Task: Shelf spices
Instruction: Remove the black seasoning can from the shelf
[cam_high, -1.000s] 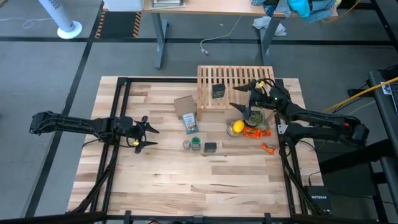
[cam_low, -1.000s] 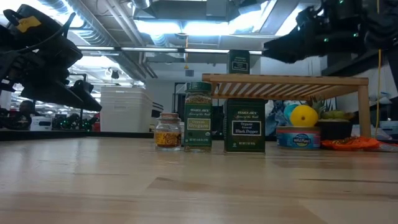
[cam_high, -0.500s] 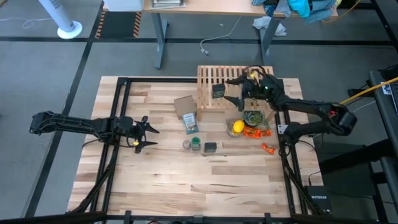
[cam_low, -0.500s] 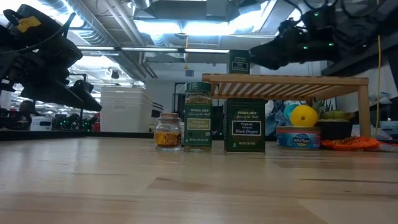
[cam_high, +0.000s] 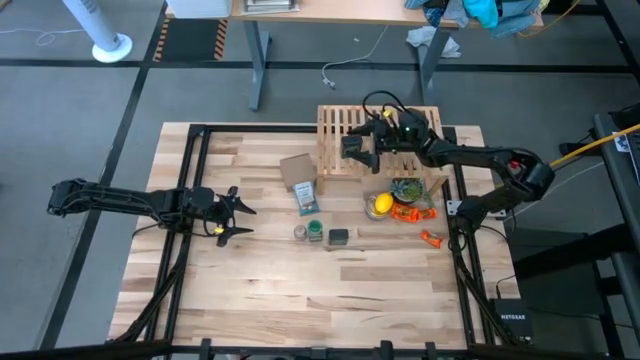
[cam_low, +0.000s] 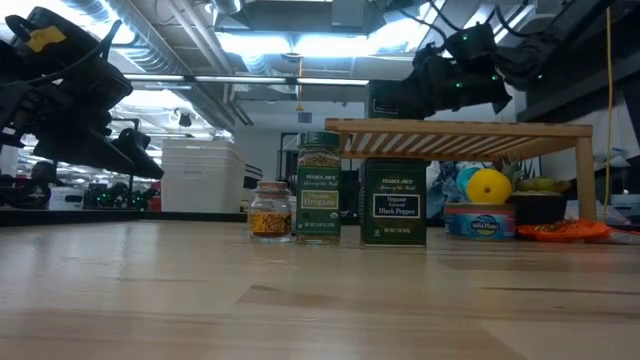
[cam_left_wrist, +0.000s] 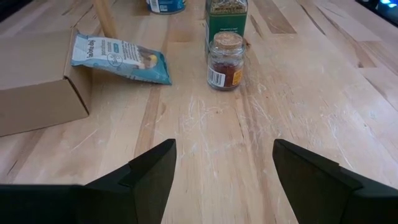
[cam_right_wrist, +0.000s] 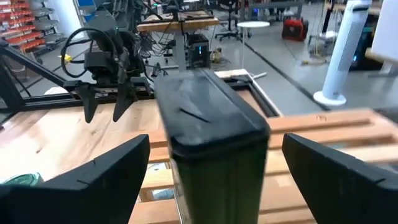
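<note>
A dark tin (cam_right_wrist: 208, 118) stands upright on the slatted wooden shelf (cam_high: 385, 125), on top of its slats. My right gripper (cam_right_wrist: 216, 152) is open over the shelf (cam_low: 460, 127), one finger on each side of that tin (cam_high: 349, 146) with a gap on both sides. A clear glass jar (cam_low: 270, 210), a green bottle (cam_low: 319, 188) and a green-labelled dark tin (cam_low: 393, 203) stand in a row on the table in front of the shelf. My left gripper (cam_high: 240, 212) hovers open over the table's left part, facing the jar (cam_left_wrist: 224, 52).
A brown cardboard box (cam_high: 297, 170) and a blue-and-white packet (cam_high: 306, 198) lie left of the shelf's near edge. A yellow lemon (cam_high: 382, 205), a round can (cam_low: 480, 220), a green item (cam_high: 407, 188) and orange pieces (cam_high: 430, 238) crowd the table's right part. Bare wood fills the near half.
My right gripper has travelled from above the green item beside the lemon toward the table's far-left, over the shelf, up to the tin standing there, and now brackets it with its fingers open. The tin and the other containers have stayed where they were.
</note>
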